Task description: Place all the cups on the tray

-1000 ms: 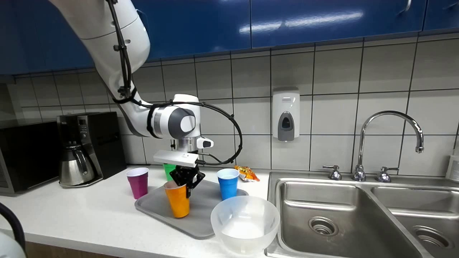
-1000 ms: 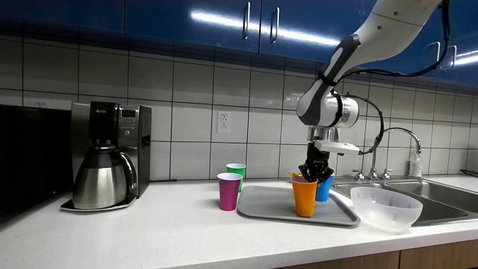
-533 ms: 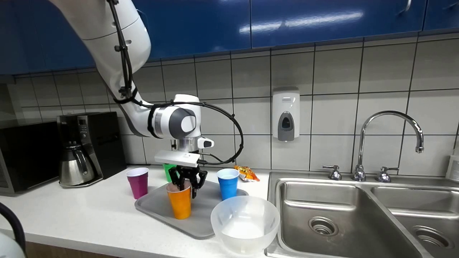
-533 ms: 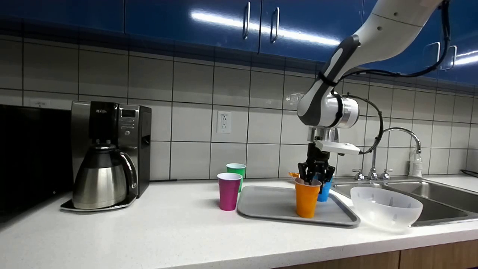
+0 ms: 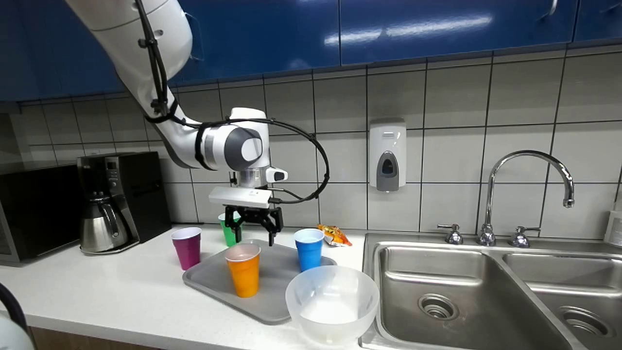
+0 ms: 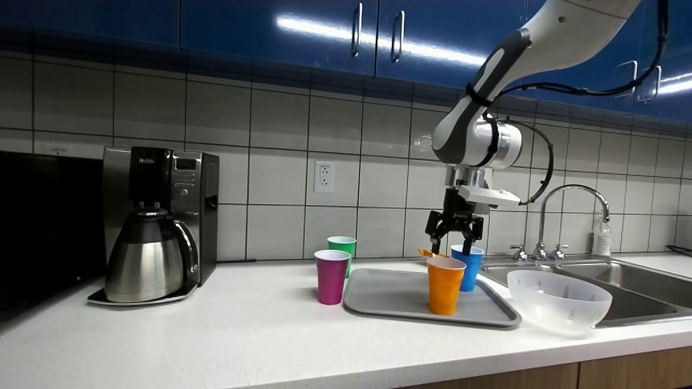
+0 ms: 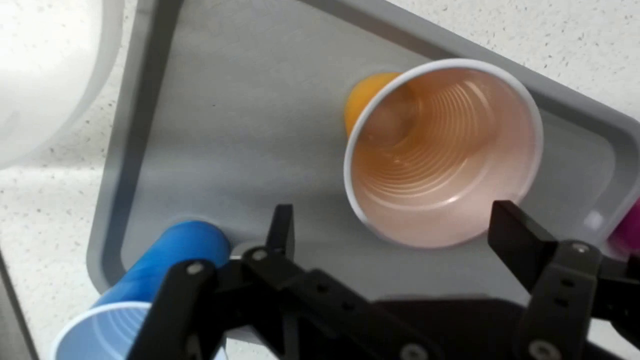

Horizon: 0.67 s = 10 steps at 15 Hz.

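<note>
On the bench (image 6: 243,335) beside the tray (image 6: 389,292) we see the purple cup (image 6: 331,281) and, behind it, the green cup (image 6: 346,247); then, on the tray, the orange cup (image 6: 445,286) below the claw (image 6: 452,249), whose jaws stand apart, then the blue cup (image 6: 471,273).

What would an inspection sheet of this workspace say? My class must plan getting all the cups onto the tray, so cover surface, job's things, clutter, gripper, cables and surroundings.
Surface: white speckled counter.
Job's things: tray flat on the counter; orange cup and blue cup upright on it; purple cup and green cup upright on the counter, off the tray.
Clutter: bowl beside the tray, towards the sink; packet near the wall.
Gripper: open above the tray, holding nothing.
Cables: black cable strapped to the arm, looping out beside it; touches no cup.
Surroundings: soap dispenser, coffee maker, blue cabinets overhead.
</note>
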### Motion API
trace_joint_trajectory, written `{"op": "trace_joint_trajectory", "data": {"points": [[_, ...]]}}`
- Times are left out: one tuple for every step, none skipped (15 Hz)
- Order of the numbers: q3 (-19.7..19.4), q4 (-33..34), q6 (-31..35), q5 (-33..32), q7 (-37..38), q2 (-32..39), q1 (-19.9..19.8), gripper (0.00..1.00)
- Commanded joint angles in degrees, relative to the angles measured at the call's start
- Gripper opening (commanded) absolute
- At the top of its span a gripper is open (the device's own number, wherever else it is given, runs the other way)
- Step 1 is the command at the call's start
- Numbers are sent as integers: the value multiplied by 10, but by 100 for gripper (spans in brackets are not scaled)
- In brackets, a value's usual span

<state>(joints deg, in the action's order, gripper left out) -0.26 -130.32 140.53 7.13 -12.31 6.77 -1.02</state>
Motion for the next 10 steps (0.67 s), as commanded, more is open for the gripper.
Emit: {"op": "trace_joint_trajectory", "data": {"points": [[8,-7,-19,18,-29,-36,-4,100],[9,-8,-17,17,-25,-39,-1,100],[11,-7,-14,15,-20,-41,3,100],[13,-5,-12,13,-15,-40,6,100],[16,-2,-11,15,-11,-37,10,100],[19,1,-10,15,-8,-35,14,100],[24,5,-10,17,-5,-31,19,100],[28,8,-10,17,0,-29,24,100],[31,11,-5,12,11,-25,30,100],[35,15,0,6,21,-20,36,100]]}}
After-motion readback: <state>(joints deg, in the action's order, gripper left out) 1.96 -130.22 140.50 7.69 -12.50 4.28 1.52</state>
